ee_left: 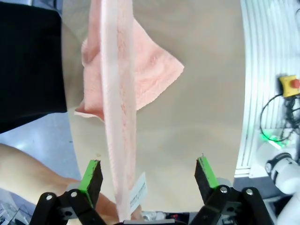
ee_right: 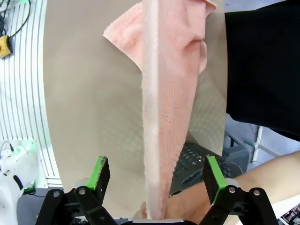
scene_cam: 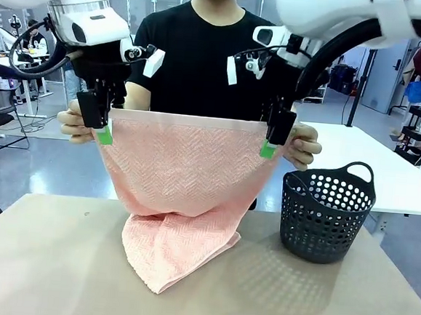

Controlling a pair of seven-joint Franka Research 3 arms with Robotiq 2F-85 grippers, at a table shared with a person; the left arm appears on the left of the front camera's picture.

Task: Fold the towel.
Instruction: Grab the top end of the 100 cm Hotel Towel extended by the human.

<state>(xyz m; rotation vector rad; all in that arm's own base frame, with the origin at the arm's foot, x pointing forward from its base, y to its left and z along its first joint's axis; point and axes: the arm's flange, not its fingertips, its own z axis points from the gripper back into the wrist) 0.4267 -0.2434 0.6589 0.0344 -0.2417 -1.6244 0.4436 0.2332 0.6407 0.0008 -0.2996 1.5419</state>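
A person across the table holds the salmon-pink towel (scene_cam: pixel 184 174) up by its top corners, one hand (scene_cam: pixel 70 124) on each side. Its plain hem runs straight along the top, and the lower end lies bunched on the table (scene_cam: pixel 49 261). My left gripper (scene_cam: pixel 100 128) is open around the top left corner; in the left wrist view the towel (ee_left: pixel 119 112) passes between the wide-apart fingers (ee_left: pixel 92 174), nearer one pad, with its white label (ee_left: pixel 137 195) low down. My right gripper (scene_cam: pixel 272 142) is open around the top right corner, and the towel (ee_right: pixel 161 117) hangs between its pads (ee_right: pixel 209 174).
A dark perforated basket (scene_cam: pixel 326 214) with handles stands on the table's right side, close to the towel; its rim (ee_right: pixel 192 161) also shows beneath the right gripper. The person's other hand (scene_cam: pixel 306 147) grips the corner just outside my right gripper.
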